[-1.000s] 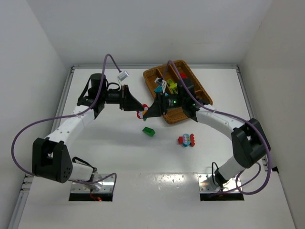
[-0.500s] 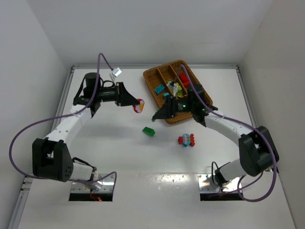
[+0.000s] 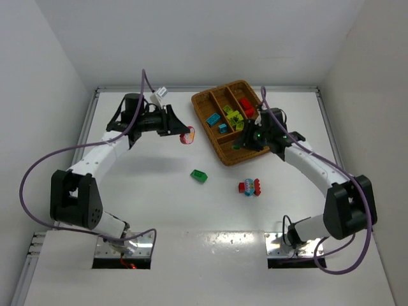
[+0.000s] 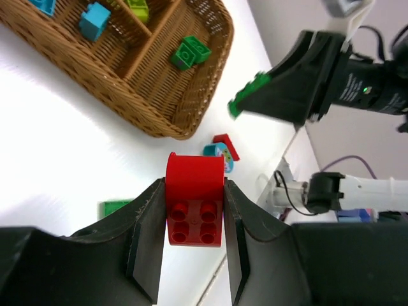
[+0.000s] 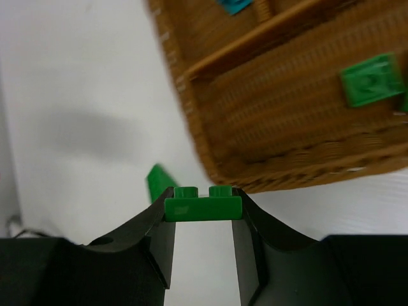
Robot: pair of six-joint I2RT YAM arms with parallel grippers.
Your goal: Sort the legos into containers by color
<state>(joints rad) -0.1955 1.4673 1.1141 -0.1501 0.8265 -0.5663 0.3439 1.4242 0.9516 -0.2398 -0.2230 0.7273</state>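
Note:
My left gripper (image 3: pixel 183 132) is shut on a red brick (image 4: pixel 194 197) and hangs in the air just left of the wicker tray (image 3: pixel 201 118). Over the tray's near end, my right gripper (image 3: pixel 241 143) is shut on a flat dark green brick (image 5: pixel 203 205). In the tray lie cyan bricks (image 3: pixel 213 119), yellow-green bricks (image 3: pixel 233 116) and red bricks (image 3: pixel 247 108), each colour in its own long section. Two dark green bricks lie in the crosswise section. A loose dark green brick (image 3: pixel 199 175) and a red and cyan clump (image 3: pixel 250 187) sit on the table.
White walls close in the table on three sides. Purple cables (image 3: pixel 143 80) loop from both arms, the left one arching over the left wrist. The arm bases stand at the near edge.
The two grippers, close together a second ago, have drawn apart. My right gripper carried the green brick right to the tray's near end; my left gripper sank slightly toward the far side with the red brick.

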